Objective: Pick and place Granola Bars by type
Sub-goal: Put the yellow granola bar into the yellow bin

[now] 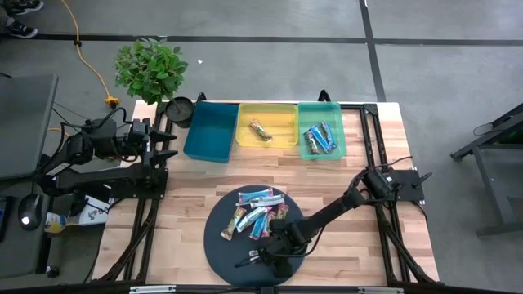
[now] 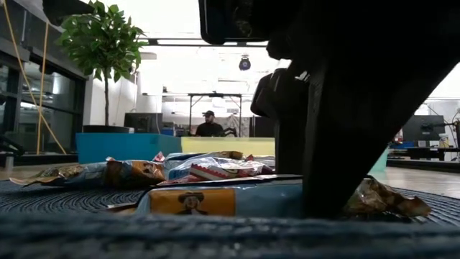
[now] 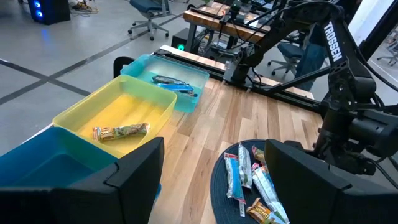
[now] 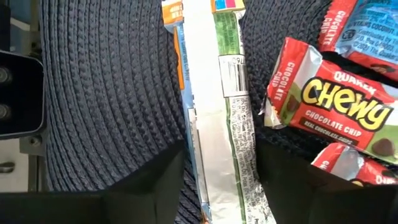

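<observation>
Several granola bars in shiny wrappers lie flat on a round dark mat (image 1: 221, 245) near the table's front edge. My right gripper (image 4: 221, 186) is down over the mat (image 1: 265, 249), open. Its two fingers stand on either side of a light-blue and silver bar (image 4: 217, 124) that lies seam side up. In the low view this bar (image 2: 215, 200) shows a yellow label in front of the gripper. A red Chewy bar (image 4: 329, 102) lies just beside it. My left gripper (image 3: 214, 180) waits open above the table's left edge (image 1: 167, 145), holding nothing. My right gripper comes from above, pointing steeply down, with a finger (image 4: 149, 186) close beside each long edge of the light-blue bar (image 4: 189, 143), across the bar. Whether the fingers touch the wrapper, I cannot tell. The bar lies flat on the mat.
Three bins stand in a row at the far edge: blue (image 1: 211, 131), yellow (image 1: 267, 110) with one bar (image 1: 260, 131), and teal (image 1: 319, 110) with blue bars (image 1: 320, 137). A potted plant (image 1: 149, 69) stands at the far left corner. Bare wood lies between mat and bins.
</observation>
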Controlling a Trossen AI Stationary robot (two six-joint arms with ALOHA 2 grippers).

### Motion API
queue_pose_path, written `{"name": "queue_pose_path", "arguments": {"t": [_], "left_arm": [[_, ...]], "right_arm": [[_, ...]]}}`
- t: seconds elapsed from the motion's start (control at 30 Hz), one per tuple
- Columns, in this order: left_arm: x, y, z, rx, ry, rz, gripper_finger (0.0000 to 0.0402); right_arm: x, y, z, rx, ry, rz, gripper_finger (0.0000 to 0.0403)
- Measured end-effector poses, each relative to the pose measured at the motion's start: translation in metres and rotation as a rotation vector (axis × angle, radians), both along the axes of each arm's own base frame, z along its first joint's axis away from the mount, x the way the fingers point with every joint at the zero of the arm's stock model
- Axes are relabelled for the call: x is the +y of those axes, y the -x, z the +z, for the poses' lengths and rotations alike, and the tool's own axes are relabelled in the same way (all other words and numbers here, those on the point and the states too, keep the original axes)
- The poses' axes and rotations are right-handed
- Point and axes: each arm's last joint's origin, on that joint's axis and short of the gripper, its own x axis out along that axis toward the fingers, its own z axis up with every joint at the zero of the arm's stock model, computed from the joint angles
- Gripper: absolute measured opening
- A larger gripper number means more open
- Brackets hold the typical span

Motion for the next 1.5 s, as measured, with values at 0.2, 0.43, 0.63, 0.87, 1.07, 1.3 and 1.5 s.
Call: {"name": "queue_pose_path", "arguments": {"t": [0.2,0.43,0.63,0.87,1.07,1.3,1.5], "left_arm": [[0.000,0.000,0.000,0.000,0.000,0.000,0.0273],[0.000,0.000,0.000,0.000,0.000,0.000,0.0273],[0.000,0.000,0.000,0.000,0.000,0.000,0.0273],[0.000,0.000,0.000,0.000,0.000,0.000,0.0273],[0.000,0.000,0.000,0.000,0.000,0.000,0.0273],[0.000,0.000,0.000,0.000,0.000,0.000,0.0273],[0.000,0.000,0.000,0.000,0.000,0.000,0.0273]], "right_arm": [[0.000,0.000,-0.001,0.008,-0.006,0.003,0.0143],[0.000,0.000,-0.002,0.011,-0.010,0.004,0.0105],[-0.003,-0.001,-0.002,0.020,-0.023,-0.015,0.0085],[-0.012,-0.005,0.003,0.023,-0.045,-0.035,0.0078],[-0.024,-0.008,0.018,0.001,-0.063,-0.057,0.0078],[-0.031,-0.013,0.033,-0.017,-0.162,-0.045,0.0078],[-0.039,-0.021,0.049,-0.057,-0.319,-0.005,0.0078]]}}
